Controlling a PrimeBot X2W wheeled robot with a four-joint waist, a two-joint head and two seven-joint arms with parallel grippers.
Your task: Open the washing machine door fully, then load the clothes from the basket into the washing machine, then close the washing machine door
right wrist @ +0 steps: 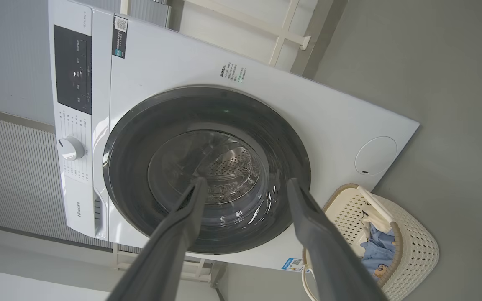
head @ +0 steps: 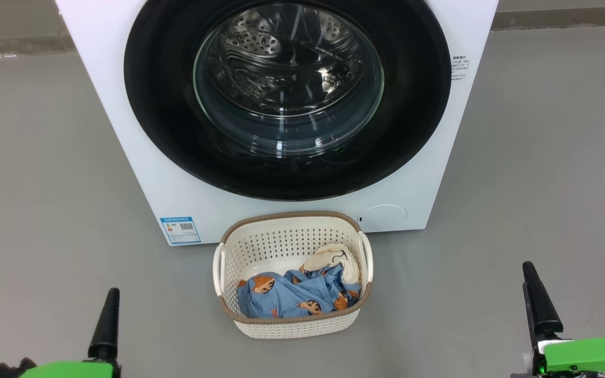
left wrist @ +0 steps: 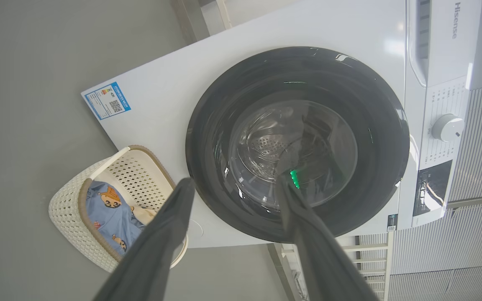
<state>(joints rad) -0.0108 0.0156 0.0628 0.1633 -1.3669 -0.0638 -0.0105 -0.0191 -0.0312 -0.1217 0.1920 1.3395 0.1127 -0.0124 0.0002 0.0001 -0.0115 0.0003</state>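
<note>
Washer, large and white, stands straight ahead of both grippers, well beyond their fingertips. Its door, a wide glossy black ring around bulging clear glass, sits shut against the front, with the steel drum visible through it. Basket, cream with a brown rim and white side handles, rests on the grey floor just before the washer, between the two grippers, a little ahead of them and apart from both. Clothes lie inside it: light-blue fabric with orange-brown cartoon figures, and a cream piece with a black mark on the side farther from the grippers. Left gripper hangs low to the basket's left, its two dark fingers spread wide with nothing between them. Right gripper sits low to the basket's right, likewise wide open and empty. Blue label marks the washer's lower corner on the left gripper's side, and a round filter cover sits on the right gripper's side.
</note>
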